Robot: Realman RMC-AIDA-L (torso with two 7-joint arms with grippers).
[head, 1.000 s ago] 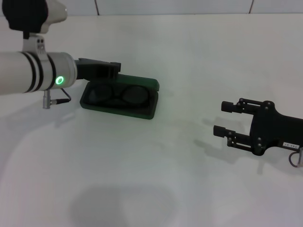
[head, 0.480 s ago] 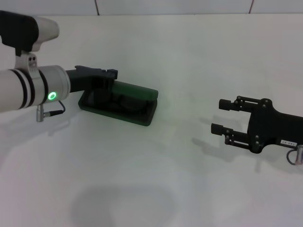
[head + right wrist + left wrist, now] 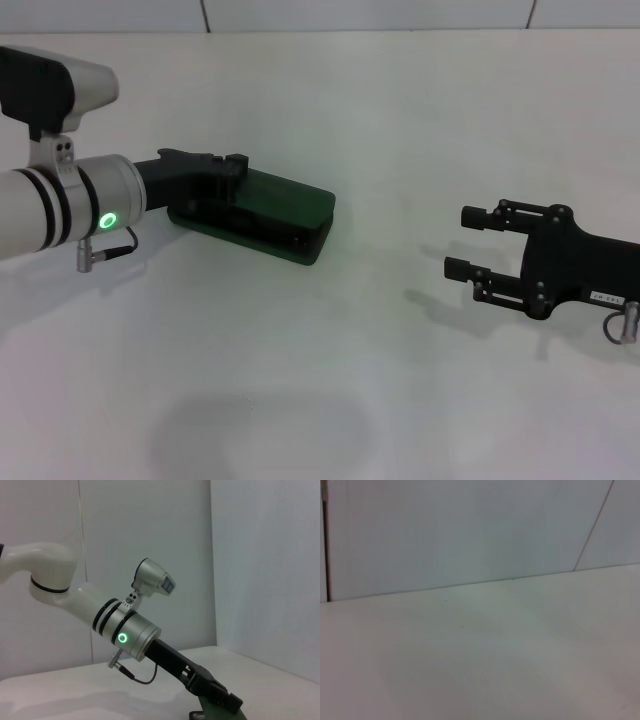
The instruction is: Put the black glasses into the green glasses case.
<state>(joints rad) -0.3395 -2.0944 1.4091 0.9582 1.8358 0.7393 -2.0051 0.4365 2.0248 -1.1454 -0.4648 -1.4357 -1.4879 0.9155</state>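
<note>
I press my left gripper [image 3: 215, 172], finger state hidden, on the green glasses case [image 3: 262, 215] near the tabletop's far-left; lid nearly down, glasses unseen. Push evenly. Right gripper [image 3: 470, 242] idles open.

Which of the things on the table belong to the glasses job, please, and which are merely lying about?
Job:
- green glasses case, lid nearly down
- black glasses: not visible now
- left gripper, on the case's lid
- right gripper, open, apart from the case

Lying about:
- nothing else on the white table
</note>
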